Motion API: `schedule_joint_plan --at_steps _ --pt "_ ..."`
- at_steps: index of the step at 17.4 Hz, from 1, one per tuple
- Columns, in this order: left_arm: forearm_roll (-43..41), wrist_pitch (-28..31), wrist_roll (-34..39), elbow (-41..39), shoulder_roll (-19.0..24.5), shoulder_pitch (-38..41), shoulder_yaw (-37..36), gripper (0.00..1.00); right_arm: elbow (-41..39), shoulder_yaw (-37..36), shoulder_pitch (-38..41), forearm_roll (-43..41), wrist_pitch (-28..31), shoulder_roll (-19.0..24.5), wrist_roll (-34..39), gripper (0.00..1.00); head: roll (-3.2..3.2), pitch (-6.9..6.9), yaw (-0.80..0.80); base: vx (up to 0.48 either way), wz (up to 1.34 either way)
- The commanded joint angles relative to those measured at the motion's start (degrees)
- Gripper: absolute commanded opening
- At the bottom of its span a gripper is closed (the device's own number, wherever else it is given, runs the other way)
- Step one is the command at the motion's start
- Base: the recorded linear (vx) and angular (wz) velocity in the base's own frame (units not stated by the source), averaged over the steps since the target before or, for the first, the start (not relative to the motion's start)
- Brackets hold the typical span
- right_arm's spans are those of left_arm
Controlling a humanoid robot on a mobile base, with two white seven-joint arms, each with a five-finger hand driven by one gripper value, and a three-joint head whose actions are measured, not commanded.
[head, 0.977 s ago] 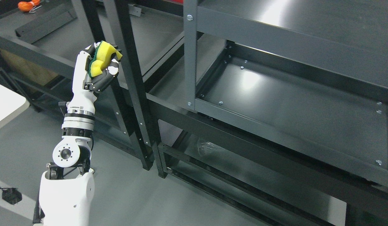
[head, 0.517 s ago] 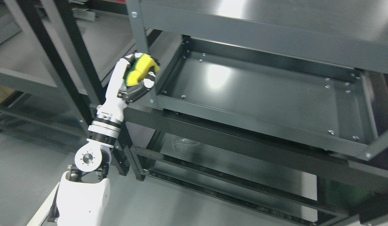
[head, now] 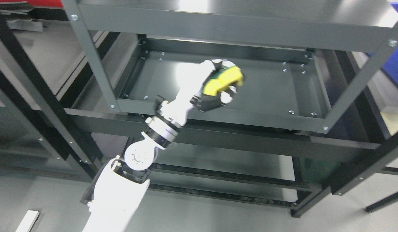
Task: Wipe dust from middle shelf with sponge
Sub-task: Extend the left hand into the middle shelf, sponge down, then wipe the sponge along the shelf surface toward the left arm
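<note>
Over the dark middle shelf, the left hand clutches a squashed yellow-green sponge.

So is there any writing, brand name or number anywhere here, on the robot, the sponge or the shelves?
None can be read.
The white arm and left robot hand show no print.
The yellow and green sponge it grips shows no label.
The dark metal middle shelf carries only bolts, no tags or numbers.
</note>
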Motion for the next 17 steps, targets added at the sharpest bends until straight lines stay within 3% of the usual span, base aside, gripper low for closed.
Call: schedule_joint_plan --at_steps 1,4,7,13,15,17 --pt "-7.26 -4.13 -1.41 0.66 1.00 -11.93 -24.38 0.01 -1.00 -0.01 0.01 0.00 0.03 -1.00 -0.03 1.00 0.00 0.00 0.00 -0.043 -0.31" --pt "-10.86 -6.59 -4.31 0.93 1.00 -19.49 -27.38 0.01 -1.00 -0.01 -0.07 0.00 0.03 -1.00 -0.03 1.00 0.00 0.00 0.00 -0.041 -0.26" --pt "-18.22 -14.22 -8.17 0.84 1.00 -26.80 -26.08 0.01 -1.00 -0.01 0.01 0.00 0.03 -1.00 -0.03 1.00 0.00 0.00 0.00 -0.022 -0.13" --pt "-32.66 -39.39 -23.64 0.31 1.00 -26.81 -4.31 0.01 -1.00 -0.01 0.01 0.00 0.03 -1.00 -0.03 1.00 0.00 0.00 0.00 -0.003 -0.02" --pt "-33.11 -39.39 -24.62 0.22 1.92 -26.99 1.24 0.00 -1.00 0.08 0.01 0.00 0.03 -1.00 -0.03 1.00 0.00 0.00 0.00 0.002 0.01" --pt "-33.02 -39.39 -24.71 0.22 5.78 -26.81 4.41 0.00 -1.00 -0.01 0.01 0.00 0.03 -1.00 -0.03 1.00 0.00 -0.01 0.00 0.000 0.00"
